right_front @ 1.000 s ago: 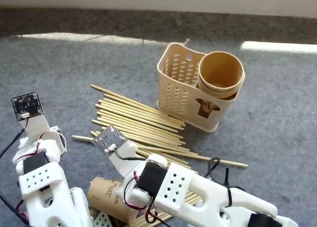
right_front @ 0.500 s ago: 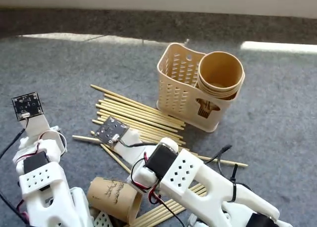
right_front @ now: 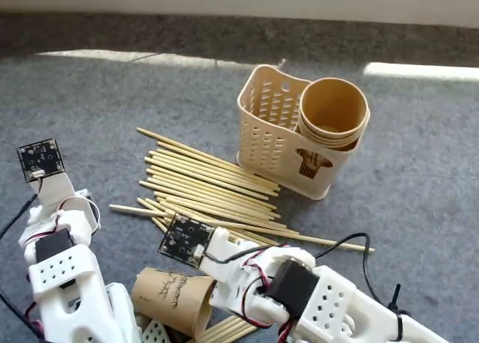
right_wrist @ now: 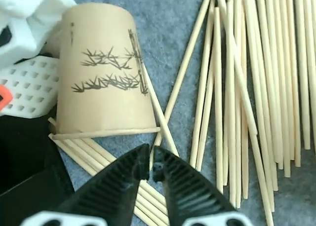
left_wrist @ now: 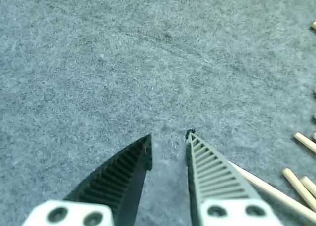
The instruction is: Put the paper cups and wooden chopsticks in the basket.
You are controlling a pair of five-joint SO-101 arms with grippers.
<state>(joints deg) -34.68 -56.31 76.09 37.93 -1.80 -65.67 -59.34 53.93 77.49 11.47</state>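
Observation:
A cream slotted basket (right_front: 273, 129) stands at the back with stacked paper cups (right_front: 333, 111) in it. Many wooden chopsticks (right_front: 209, 189) lie spread on the grey carpet in front of it. Another paper cup (right_front: 172, 298) with a bamboo print lies on its side near the front, between the two arms. My right gripper (right_wrist: 150, 157) is shut, its tips just off the rim of that paper cup (right_wrist: 101, 73), over loose chopsticks (right_wrist: 232, 112). My left gripper (left_wrist: 169, 137) hangs open over bare carpet with nothing between its fingers.
The left arm (right_front: 63, 272) stands at the front left, the right arm (right_front: 314, 305) at the front centre. One chopstick (right_front: 329, 242) lies apart toward the right. Chopstick ends (left_wrist: 301, 179) lie near the left gripper. Open carpet stretches left of and behind the pile.
The right arm swung forward over the chopstick pile, then drew back toward the front and slightly higher. A few chopsticks shifted and the lying cup came into fuller view. The left arm stayed still.

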